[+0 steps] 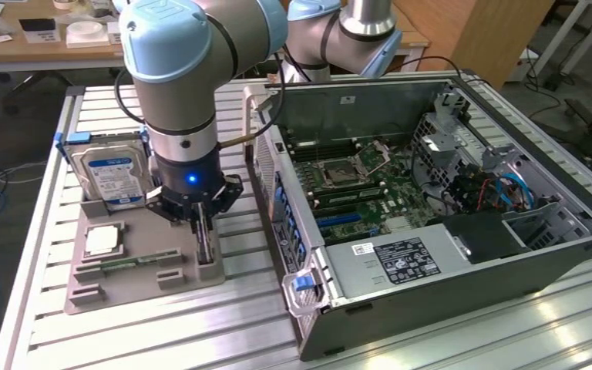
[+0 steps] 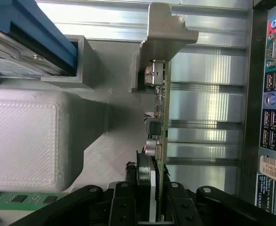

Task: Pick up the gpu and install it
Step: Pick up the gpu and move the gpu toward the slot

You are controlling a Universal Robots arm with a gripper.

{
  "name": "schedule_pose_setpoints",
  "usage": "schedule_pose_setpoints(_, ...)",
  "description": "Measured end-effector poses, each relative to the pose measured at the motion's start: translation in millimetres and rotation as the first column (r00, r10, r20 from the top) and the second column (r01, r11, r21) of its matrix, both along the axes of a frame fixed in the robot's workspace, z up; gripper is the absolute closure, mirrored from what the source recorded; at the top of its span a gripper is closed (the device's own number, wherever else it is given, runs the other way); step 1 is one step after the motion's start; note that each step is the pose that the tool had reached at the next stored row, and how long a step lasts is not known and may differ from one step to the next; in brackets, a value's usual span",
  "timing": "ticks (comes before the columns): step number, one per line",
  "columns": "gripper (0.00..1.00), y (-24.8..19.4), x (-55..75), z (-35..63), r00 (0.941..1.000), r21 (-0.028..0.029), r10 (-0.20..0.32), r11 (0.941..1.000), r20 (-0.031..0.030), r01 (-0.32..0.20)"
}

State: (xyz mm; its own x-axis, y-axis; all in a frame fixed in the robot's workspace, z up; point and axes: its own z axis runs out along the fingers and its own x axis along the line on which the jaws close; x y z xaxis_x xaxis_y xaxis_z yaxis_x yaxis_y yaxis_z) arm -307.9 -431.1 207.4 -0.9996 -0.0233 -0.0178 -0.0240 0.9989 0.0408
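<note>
Starting at the claw (image 1: 203,225), left of centre in the exterior view: planted straight down over the gpu (image 1: 206,254), astride its upper edge. Same story from the wrist view, with the claw (image 2: 152,209) at the bottom edge of frame and the gpu (image 2: 162,117) running edge-on up the middle to its silver bracket (image 2: 168,33) near the top. Clamped on the card. Standing upright in a slot of the grey holder tray (image 1: 142,291), and not yet lifted by the look of it. Probably light and stiff, and very thin, so easy to carry but easy to tip or twist. Likely fragile too, given the bare parts and the black fan (image 2: 141,174) on one face. Best taken across the two flat faces near the top edge, about mid-length, clear of the fan and away from the bracket end. Moving outward on the tray: hard drive (image 1: 114,176) upright toward the upper left, processor chip (image 1: 102,240) below it, memory stick (image 1: 132,263) standing on its long edge at lower left. Further right, an open computer case (image 1: 461,308) on its side, motherboard (image 1: 348,177) exposed. Under everything, the slotted aluminium counter (image 1: 173,339).
</note>
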Motion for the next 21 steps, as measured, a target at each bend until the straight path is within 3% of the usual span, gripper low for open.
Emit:
schedule_pose_setpoints(10,0.72,-0.1,0.0,2.4,1.0000,0.0002,0.000,1.0000,0.0000,0.000)
schedule_pose_setpoints(21,0.72,-0.1,0.0,25.8,1.0000,0.0012,0.000,1.0000,0.0000,0.000)
